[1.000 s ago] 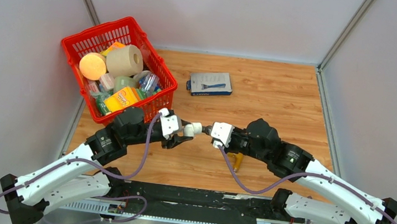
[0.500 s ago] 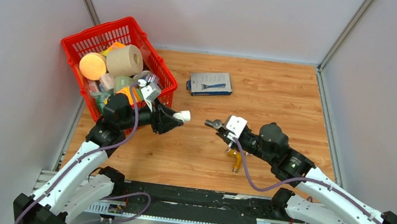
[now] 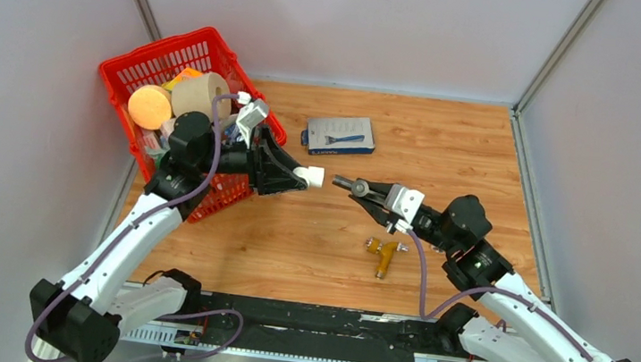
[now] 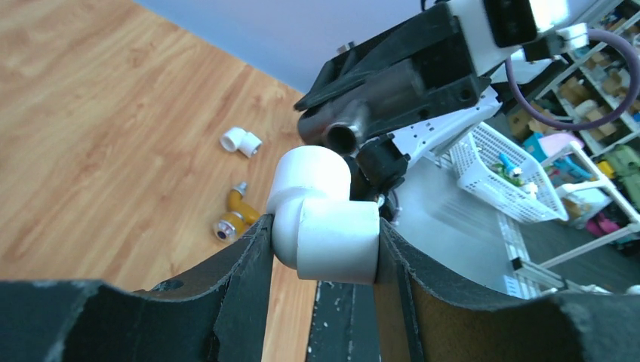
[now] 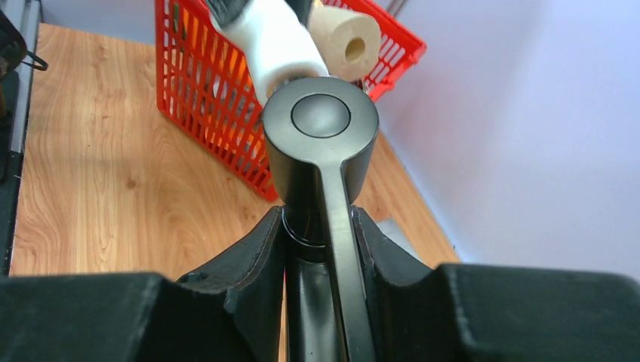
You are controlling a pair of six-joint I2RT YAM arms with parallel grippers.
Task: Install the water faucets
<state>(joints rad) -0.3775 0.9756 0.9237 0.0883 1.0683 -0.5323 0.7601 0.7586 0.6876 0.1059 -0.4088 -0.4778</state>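
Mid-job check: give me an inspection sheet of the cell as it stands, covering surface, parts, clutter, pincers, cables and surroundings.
Surface: wooden table, no damage seen.
Job's things: dark faucet in the air, tip facing the white elbow, a gap between them; second white elbow and brass fitting lying on the wood.
Clutter: red basket of toiletries at left; razor pack at the back.
Grippers: left pincer shut on the white elbow; right pincer shut on the dark faucet.
Cables: purple cable along each arm, no snag seen.
Surroundings: grey partition walls.
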